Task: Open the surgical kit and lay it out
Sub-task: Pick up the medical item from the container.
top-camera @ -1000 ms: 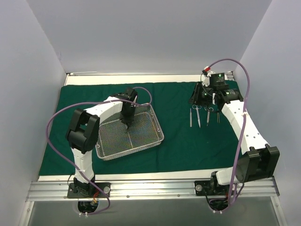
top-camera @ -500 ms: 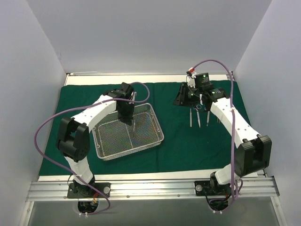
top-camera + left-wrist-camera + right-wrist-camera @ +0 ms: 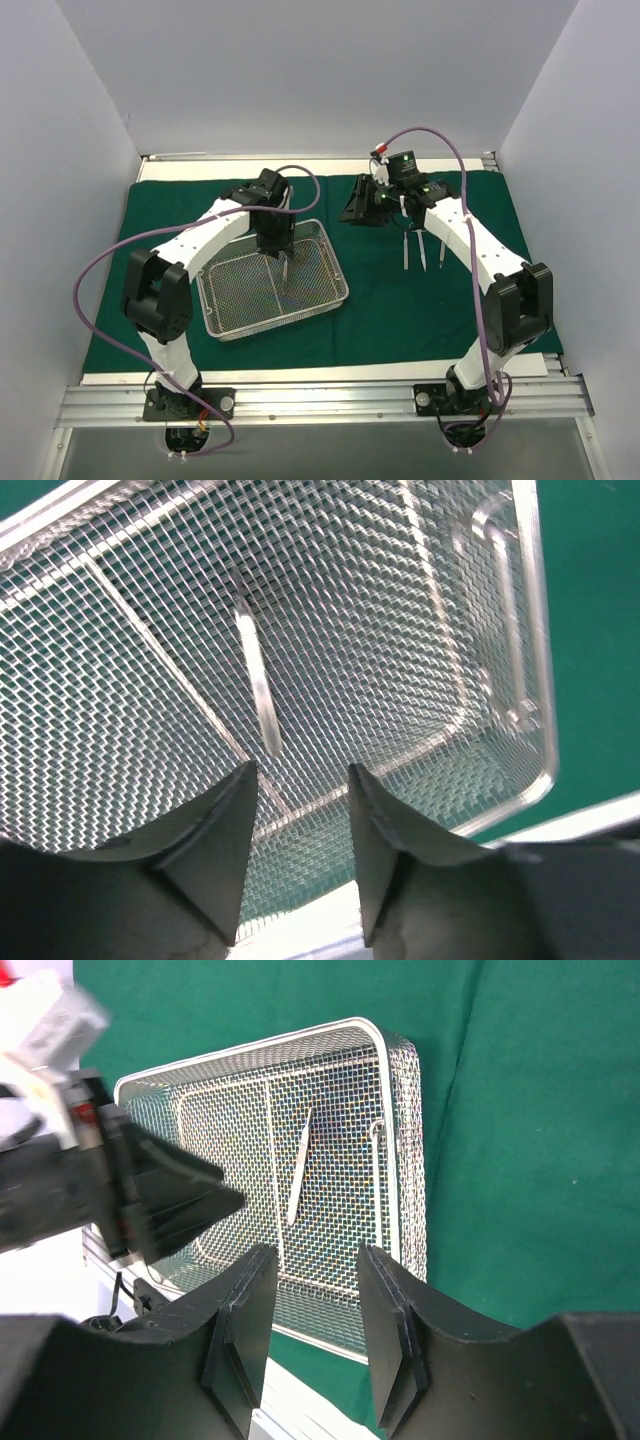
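The dark green cloth [image 3: 400, 300] lies spread flat on the table. The silver wire-mesh tray [image 3: 336, 262] sits on its left half. One slim silver instrument [image 3: 287, 268] lies inside the tray and also shows in the left wrist view [image 3: 257, 685]. My left gripper [image 3: 277, 250] hangs over the tray's far part, open and empty, well above the mesh [image 3: 300, 775]. My right gripper [image 3: 352, 210] is open and empty above the cloth, right of the tray and pointing at it [image 3: 315, 1255]. A row of slim silver instruments [image 3: 423, 250] lies on the cloth's right half.
Grey walls close in the table on three sides. A white strip of table [image 3: 250, 168] shows behind the cloth. The right wrist view shows the tray [image 3: 250, 1055], its instrument [image 3: 299, 1165] and my left gripper [image 3: 150, 1190] over it. A metal rail [image 3: 320, 400] runs along the near edge.
My right gripper has swung left, away from the row of instruments and toward the tray. My left gripper has shifted slightly right over the tray.
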### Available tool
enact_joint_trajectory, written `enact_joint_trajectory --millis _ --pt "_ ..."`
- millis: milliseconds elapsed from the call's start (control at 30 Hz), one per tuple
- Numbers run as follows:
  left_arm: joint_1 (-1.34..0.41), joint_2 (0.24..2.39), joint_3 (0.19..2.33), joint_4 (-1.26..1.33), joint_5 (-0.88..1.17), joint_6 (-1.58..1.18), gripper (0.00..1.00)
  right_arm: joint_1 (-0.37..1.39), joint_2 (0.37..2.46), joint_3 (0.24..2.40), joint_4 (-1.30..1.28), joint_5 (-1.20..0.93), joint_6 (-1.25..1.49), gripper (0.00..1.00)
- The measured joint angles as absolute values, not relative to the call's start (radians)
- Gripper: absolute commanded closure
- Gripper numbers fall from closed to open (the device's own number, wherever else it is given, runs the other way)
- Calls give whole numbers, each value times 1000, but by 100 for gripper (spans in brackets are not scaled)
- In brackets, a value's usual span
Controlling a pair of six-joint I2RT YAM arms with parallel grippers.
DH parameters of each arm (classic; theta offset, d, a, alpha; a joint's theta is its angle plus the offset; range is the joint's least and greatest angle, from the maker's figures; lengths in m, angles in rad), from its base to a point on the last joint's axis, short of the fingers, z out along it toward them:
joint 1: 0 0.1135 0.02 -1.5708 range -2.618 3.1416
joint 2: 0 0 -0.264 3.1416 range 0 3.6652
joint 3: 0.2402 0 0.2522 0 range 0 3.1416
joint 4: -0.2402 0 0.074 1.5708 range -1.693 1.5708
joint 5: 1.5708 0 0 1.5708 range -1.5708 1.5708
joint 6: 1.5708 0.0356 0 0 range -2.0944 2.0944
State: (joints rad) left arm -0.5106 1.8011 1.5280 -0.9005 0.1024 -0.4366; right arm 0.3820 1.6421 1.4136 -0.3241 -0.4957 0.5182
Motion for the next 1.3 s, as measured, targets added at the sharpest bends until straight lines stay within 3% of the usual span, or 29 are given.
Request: enact_joint_trajectory --millis 200,767,900,1167,1300 --pt "-521 1889 1526 -850 32 -430 56 379 1600 1393 -337 -462 519 62" --pt "-521 2084 1574 -795 -51 -428 55 308 1502 1308 -377 -442 490 63" --pt "-523 2086 1567 -789 -56 -426 63 297 1497 1308 -378 -442 482 63" --pt "-512 2068 1526 -754 -59 -424 97 293 1496 1308 -379 -445 463 64" --pt "-508 2059 1522 -751 -47 -419 98 294 1496 1308 -378 -452 459 64"
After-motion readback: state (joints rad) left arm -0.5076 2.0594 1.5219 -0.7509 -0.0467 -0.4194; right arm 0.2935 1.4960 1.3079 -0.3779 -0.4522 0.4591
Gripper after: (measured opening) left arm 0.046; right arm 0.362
